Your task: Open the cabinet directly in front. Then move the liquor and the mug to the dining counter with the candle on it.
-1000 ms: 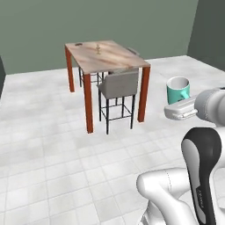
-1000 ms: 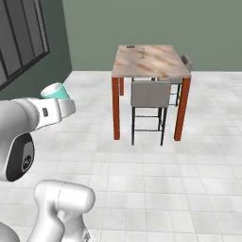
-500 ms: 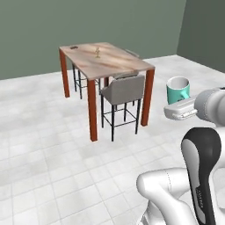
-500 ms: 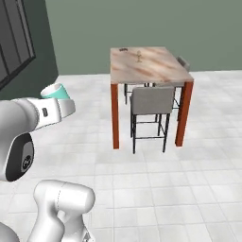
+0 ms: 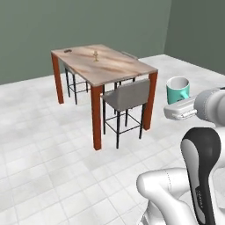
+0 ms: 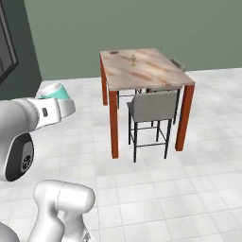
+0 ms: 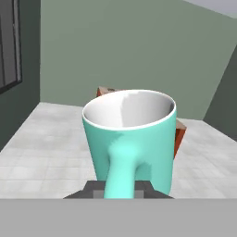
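Note:
My gripper (image 7: 121, 187) is shut on the teal mug (image 7: 129, 139), which stands upright with its white inside showing and its handle toward the hand camera. I carry the mug (image 5: 178, 90) in the air, well short of the dining counter (image 5: 114, 66). On the counter's marble-patterned top stands the candle (image 5: 95, 55) in its olive-gold holder. From the right base the mug (image 6: 54, 91) sits at the left, with the counter (image 6: 151, 71) and candle (image 6: 133, 59) ahead to the right. The cabinet and the liquor are out of view.
A grey chair (image 5: 127, 94) is tucked in at the counter's near side, another (image 6: 177, 63) behind it. A small dark item (image 5: 67, 51) lies at the counter's far corner. A dark panelled wall (image 6: 7, 42) stands at the left. Pale tiled floor surrounds the counter.
The whole picture has shifted in both base views, so the camera has moved; the counter now looks nearer. The mug stays in the shut gripper.

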